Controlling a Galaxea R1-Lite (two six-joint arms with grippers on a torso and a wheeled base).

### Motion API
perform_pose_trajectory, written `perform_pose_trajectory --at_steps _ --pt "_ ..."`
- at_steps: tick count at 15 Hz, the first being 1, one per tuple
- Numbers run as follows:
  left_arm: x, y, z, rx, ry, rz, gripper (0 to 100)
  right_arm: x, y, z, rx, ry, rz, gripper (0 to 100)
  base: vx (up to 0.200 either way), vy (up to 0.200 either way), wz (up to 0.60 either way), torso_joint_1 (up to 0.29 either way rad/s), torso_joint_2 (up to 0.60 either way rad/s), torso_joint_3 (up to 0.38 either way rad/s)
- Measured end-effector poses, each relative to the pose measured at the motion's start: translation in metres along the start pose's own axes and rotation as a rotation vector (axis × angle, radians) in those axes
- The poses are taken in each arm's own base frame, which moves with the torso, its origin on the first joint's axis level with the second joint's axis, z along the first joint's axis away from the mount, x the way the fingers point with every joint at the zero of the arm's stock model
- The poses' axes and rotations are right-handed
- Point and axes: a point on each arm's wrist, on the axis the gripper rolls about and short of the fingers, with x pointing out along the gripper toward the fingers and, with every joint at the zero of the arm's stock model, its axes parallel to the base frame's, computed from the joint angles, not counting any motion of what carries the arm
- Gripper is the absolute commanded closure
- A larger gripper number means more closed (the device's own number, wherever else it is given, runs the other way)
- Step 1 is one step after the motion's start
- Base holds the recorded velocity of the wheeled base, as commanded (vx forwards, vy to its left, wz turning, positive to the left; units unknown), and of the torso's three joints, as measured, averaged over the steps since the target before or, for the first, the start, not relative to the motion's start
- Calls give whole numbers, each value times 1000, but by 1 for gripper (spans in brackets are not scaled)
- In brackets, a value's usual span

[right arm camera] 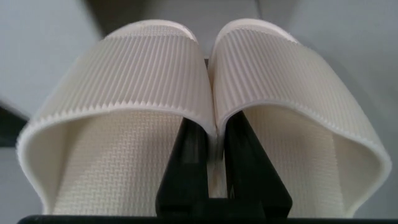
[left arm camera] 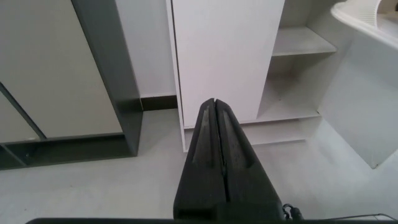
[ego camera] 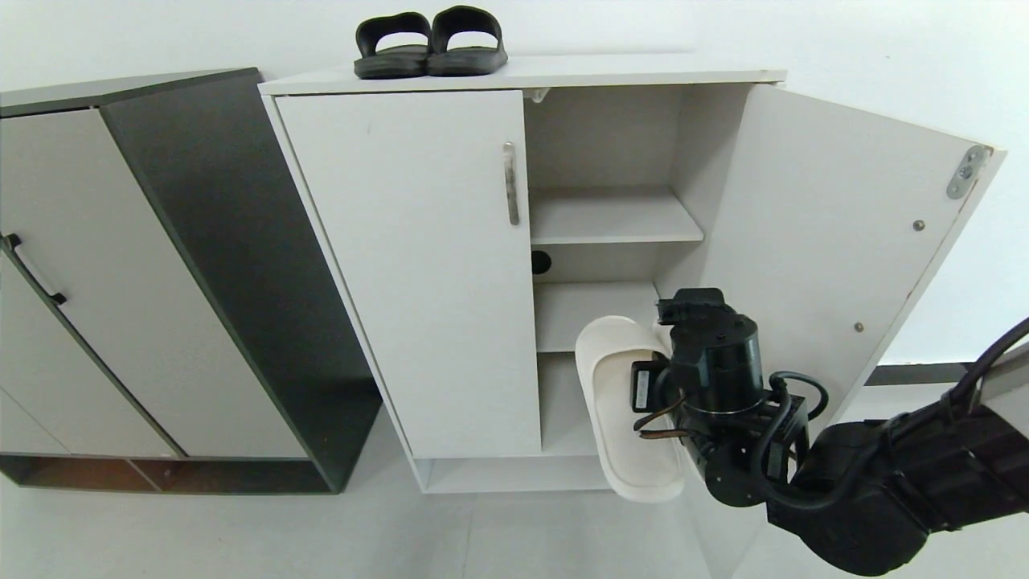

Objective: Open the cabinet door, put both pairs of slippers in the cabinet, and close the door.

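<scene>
Operator: Location of the white slippers (ego camera: 627, 418)?

Technician: Held side by side in front of the open right half of the cabinet (ego camera: 522, 76), outside its front edge and level with the middle shelf (ego camera: 591, 314) and the bottom compartment. The right gripper (right arm camera: 219, 165) is clamped on their two adjoining inner walls, with one finger inside each slipper.

Operator: Left gripper (left arm camera: 214, 124)?

Technician: Fingers pressed together, holding nothing. It is above the floor, facing the closed left door (ego camera: 410, 265).

Operator: Step in hand?

Technician: By judgement, stowing the first pair. The right door (ego camera: 836, 241) stands open. The next move calls for advancing the pair over a shelf, levelling the soles, then releasing. The black slippers (ego camera: 430, 44) rest on the cabinet top, toward its left end, and go in next. Door closing comes last.
</scene>
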Motion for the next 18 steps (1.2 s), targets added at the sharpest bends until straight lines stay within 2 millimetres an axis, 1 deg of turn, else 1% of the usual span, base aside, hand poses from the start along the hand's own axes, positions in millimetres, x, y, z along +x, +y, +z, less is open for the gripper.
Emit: perform_pose_trajectory --at_steps 4,18 --pt "0 0 0 -1 0 3 100 10 -5 -7 -11 15 -29 100 0 0 0 0 0 0" --pt "0 0 0 -1 1 2 100 29 -17 -20 -35 51 -89 100 0 0 0 0 0 0"
